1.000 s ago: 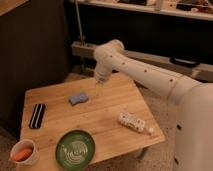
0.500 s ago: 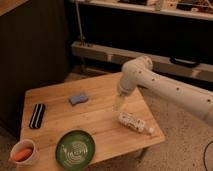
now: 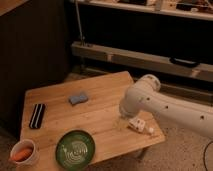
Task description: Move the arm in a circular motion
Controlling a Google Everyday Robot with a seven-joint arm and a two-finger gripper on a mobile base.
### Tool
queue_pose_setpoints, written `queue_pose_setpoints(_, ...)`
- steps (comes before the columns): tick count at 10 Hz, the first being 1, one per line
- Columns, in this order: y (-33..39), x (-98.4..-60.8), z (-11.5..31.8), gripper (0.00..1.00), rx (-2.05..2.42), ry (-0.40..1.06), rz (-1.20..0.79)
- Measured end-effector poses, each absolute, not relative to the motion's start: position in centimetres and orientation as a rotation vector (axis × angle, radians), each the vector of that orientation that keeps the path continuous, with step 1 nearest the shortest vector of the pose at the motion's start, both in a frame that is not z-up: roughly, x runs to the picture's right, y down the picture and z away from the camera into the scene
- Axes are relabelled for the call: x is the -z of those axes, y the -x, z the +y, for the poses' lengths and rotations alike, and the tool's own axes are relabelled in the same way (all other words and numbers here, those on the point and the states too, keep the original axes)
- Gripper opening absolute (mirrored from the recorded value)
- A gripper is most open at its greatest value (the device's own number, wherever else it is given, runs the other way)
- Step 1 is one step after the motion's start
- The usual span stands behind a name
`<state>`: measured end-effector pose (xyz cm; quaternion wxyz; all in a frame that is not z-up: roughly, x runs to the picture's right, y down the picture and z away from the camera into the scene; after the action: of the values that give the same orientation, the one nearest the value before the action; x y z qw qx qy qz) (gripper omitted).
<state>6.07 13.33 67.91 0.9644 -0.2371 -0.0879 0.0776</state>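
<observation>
The arm (image 3: pixel 165 107) is a thick white tube with small dark dots, reaching in from the right edge of the camera view over the wooden table (image 3: pixel 100 122). Its rounded joint (image 3: pixel 142 92) hangs above the table's right side. Below that joint the gripper (image 3: pixel 121 116) points down, well above the tabletop. In the view it is near the left end of a white bottle (image 3: pixel 140 125) that lies on its side. The arm partly hides that bottle.
On the table are a blue sponge (image 3: pixel 78 98), a black flat block (image 3: pixel 37 115), a green plate (image 3: pixel 75 148) and a white cup holding something orange (image 3: pixel 23 153). Dark shelving and a metal rail (image 3: pixel 135 57) stand behind the table.
The arm has swung from over the back middle of the table, near the sponge, to the right and forward. Its gripper now hangs near the white bottle in the view. The table's objects have not moved.
</observation>
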Motion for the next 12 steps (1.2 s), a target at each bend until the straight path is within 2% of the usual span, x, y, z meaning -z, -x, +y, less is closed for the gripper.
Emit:
queue_pose_setpoints(2, -0.8, -64.8, 14.6, 0.8, -0.005, 0.46, -0.244)
queue_pose_setpoints(6, 10.6, -62.0, 13.7, 0.8, 0.219, 0.416, -0.362)
queue_pose_setpoints(10, 21.6, -60.1, 10.4, 0.8, 0.41, 0.348, -0.456)
queue_pose_setpoints(12, 25.8, -59.7, 6.6, 0.8, 0.465, 0.3, -0.463)
